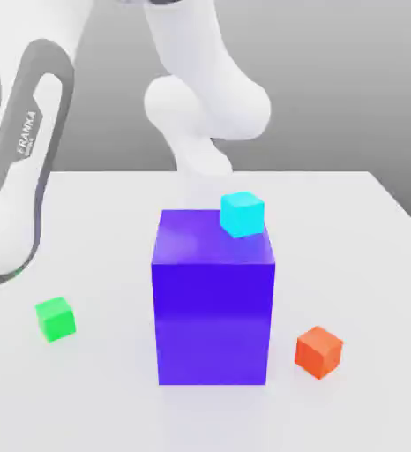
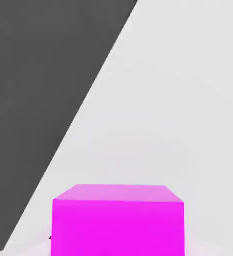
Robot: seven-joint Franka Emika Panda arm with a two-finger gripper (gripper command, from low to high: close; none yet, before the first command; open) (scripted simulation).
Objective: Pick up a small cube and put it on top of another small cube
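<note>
A small magenta cube is held in my gripper above the white table, very close under the hand in the hand view. My gripper is shut on the cube. In the exterior view the arm comes down behind a tall blue block, which hides the hand and the magenta cube. A small cyan cube shows at the far right corner of the blue block's top. A small green cube lies on the table at the exterior view's left. A small orange cube lies at its right.
The tall blue block stands mid-table between the camera and the hand. The white table ends at a straight far edge, with grey background beyond. In the hand view the table's edge runs diagonally past the magenta cube.
</note>
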